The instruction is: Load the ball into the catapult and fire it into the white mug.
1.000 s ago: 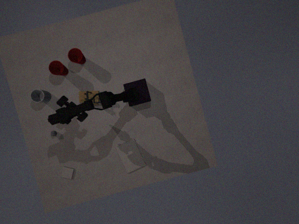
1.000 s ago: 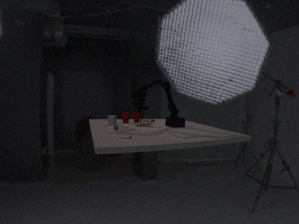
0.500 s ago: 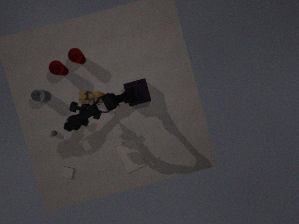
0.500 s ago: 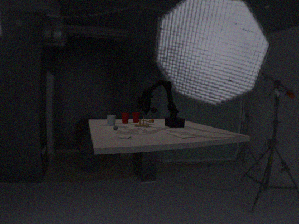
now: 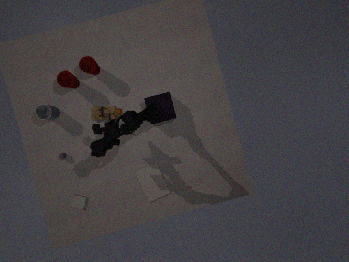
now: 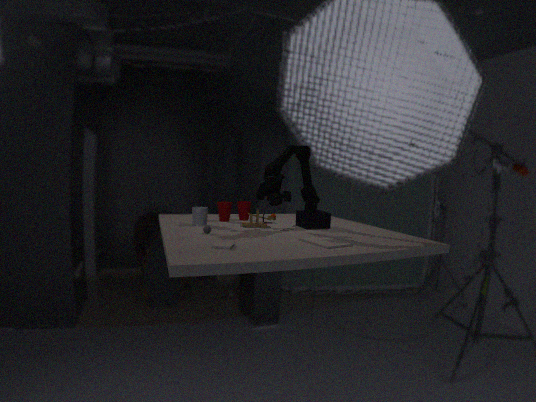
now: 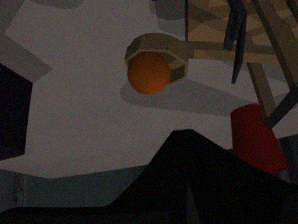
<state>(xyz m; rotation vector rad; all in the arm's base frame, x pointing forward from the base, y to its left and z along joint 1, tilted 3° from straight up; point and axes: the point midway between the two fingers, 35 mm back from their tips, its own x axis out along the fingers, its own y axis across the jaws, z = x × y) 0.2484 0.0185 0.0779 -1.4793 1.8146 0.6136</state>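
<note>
Seen from above, with twelve at the top of that view and the catapult as the hub, the small orange ball point(image 5: 119, 111) point(image 6: 273, 215) point(image 7: 149, 73) sits at three o'clock, resting in the round holder at the end of the throwing arm of the light wooden catapult point(image 5: 97, 114) point(image 6: 256, 225) point(image 7: 205, 22). The white cylindrical mug point(image 5: 43, 112) point(image 6: 199, 216) stands upright at nine o'clock, well apart from the catapult and with no orange ball visible in it. Two red tapered cups stand upright, one point(image 5: 66, 79) between ten and eleven o'clock, the other point(image 5: 88, 64) at eleven.

From its dark purple box-shaped base point(image 5: 169, 112) point(image 6: 313, 220) point(image 7: 12, 117) at three o'clock, the black jointed arm point(image 5: 130, 121) point(image 6: 303, 172) reaches over the table point(image 5: 182, 58) point(image 6: 310, 260) toward eight. Its black gripper point(image 5: 111, 129) point(image 6: 269, 195) point(image 7: 182, 139) is clenched, fingers together with nothing between them. In the wrist view, the ball lies toward eleven o'clock from the fingertips.

A small grey ball point(image 5: 62, 156) point(image 6: 207, 229) lies between seven and eight o'clock from the catapult. Farther out are a small pale square block point(image 5: 79, 202) point(image 6: 223, 246) between six and seven and a larger pale flat slab point(image 5: 149, 187) point(image 6: 327, 243) at five.
</note>
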